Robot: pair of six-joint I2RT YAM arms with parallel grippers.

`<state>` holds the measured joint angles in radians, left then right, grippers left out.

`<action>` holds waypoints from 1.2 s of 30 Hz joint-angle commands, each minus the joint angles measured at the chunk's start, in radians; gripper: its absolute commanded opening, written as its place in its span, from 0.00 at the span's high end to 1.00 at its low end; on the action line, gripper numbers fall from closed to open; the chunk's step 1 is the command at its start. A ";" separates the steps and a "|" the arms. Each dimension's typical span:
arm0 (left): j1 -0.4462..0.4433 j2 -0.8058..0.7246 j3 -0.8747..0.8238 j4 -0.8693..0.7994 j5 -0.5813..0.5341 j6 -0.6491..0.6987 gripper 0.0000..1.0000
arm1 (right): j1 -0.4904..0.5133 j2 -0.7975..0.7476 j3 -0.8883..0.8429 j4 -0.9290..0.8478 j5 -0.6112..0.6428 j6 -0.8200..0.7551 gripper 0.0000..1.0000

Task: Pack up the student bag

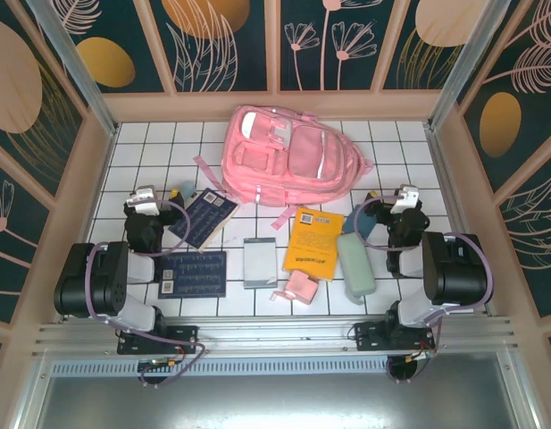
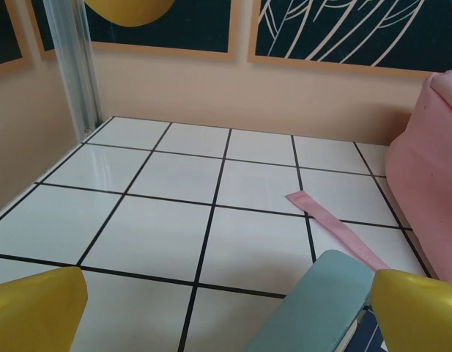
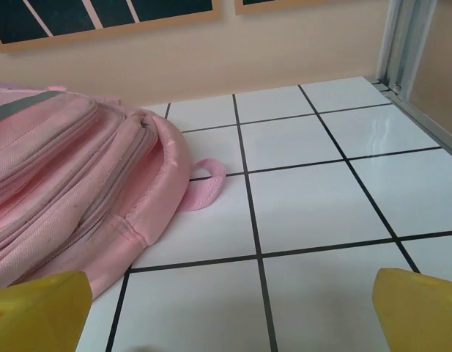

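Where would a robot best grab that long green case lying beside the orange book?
Grip the green case across its narrow middle, coming straight down from above. It lies flat, long and slim, so the jaws can probably span its width but not its length. The orange book lies close on its left, leaving little room on that side.

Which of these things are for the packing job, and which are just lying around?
For the job: student bag; probably to pack: orange book, grey notebook, green pencil case, small pink pouch, angled dark booklet, near dark booklet.
Just surroundings: tiled table, patterned walls.
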<state>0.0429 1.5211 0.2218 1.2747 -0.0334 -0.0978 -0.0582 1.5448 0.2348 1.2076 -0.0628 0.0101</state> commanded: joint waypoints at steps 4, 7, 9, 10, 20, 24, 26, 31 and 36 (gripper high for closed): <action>-0.006 -0.003 0.008 0.009 0.017 0.008 0.01 | -0.008 -0.002 0.014 0.014 -0.031 0.007 0.01; -0.006 -0.004 0.008 0.010 0.017 0.008 0.01 | -0.008 -0.003 0.014 0.014 -0.028 0.007 0.01; -0.005 -0.004 0.009 0.004 0.018 0.009 0.01 | -0.005 -0.004 0.015 0.013 -0.023 0.007 0.01; -0.006 -0.004 0.008 0.006 0.018 0.008 0.01 | -0.003 -0.004 0.014 0.013 -0.022 0.005 0.01; -0.006 -0.005 0.007 0.009 0.017 0.008 0.01 | 0.003 -0.005 0.013 0.014 -0.014 0.002 0.01; -0.006 -0.062 -0.002 -0.018 0.021 0.010 0.01 | 0.006 -0.006 0.006 0.027 -0.013 0.002 0.01; -0.008 -0.180 -0.004 -0.107 0.031 0.017 0.01 | 0.028 -0.051 -0.007 0.022 0.022 -0.010 0.01; -0.080 -0.565 0.071 -0.402 0.019 0.010 0.01 | 0.221 -0.452 0.036 -0.258 0.205 -0.088 0.01; -0.221 -0.648 0.327 -0.740 0.190 -0.177 0.01 | 0.483 -0.682 0.171 -0.468 0.203 -0.034 0.01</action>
<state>-0.1280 0.8909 0.4435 0.7891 0.0784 -0.1425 0.3149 0.9329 0.3244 0.8978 0.0902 -0.0338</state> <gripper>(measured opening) 0.988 0.989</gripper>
